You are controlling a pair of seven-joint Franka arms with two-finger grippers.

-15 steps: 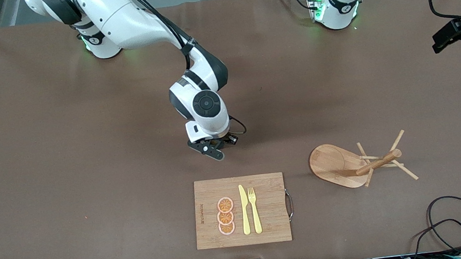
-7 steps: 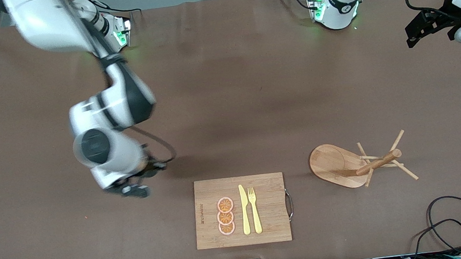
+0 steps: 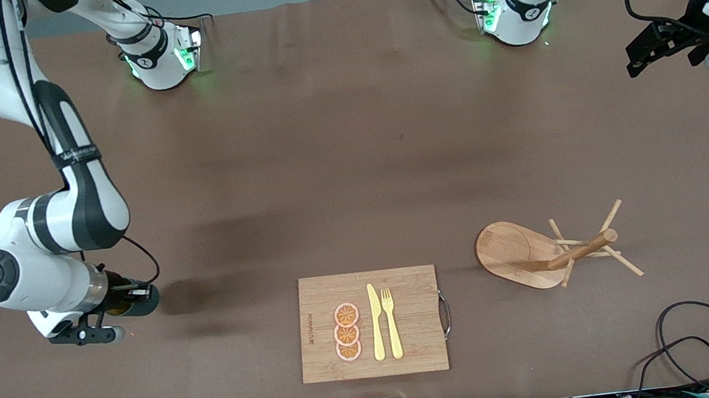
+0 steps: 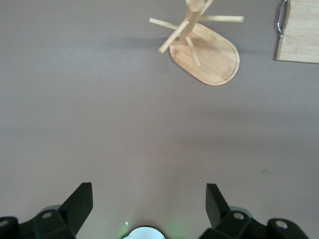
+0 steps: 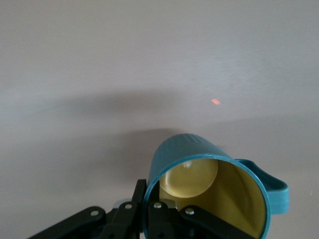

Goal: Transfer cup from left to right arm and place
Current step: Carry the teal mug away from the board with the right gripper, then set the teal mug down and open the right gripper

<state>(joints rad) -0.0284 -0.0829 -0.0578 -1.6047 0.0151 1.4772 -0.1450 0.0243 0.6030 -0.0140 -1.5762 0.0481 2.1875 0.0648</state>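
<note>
The cup (image 5: 214, 194) is teal with a tan-yellow inside and a small side handle. My right gripper (image 5: 149, 211) is shut on its rim, one finger inside and one outside. In the front view the cup (image 3: 139, 301) shows dark at the right gripper (image 3: 118, 302), held upright low over bare table toward the right arm's end, beside the cutting board. My left gripper (image 3: 640, 56) is open and empty, up over the table's edge at the left arm's end. Its spread fingers (image 4: 79, 204) show in the left wrist view.
A wooden cutting board (image 3: 312, 297) with orange slices (image 3: 347, 332), a yellow knife and a fork lies near the front edge. A wooden peg rack (image 3: 550, 250) stands upright toward the left arm's end; it also shows in the left wrist view (image 4: 204, 55). Cables (image 3: 704, 339) lie at the front corner.
My right arm has swung with the cup from over the table's middle to the right arm's end, a little higher up. The left gripper has shifted only slightly.
</note>
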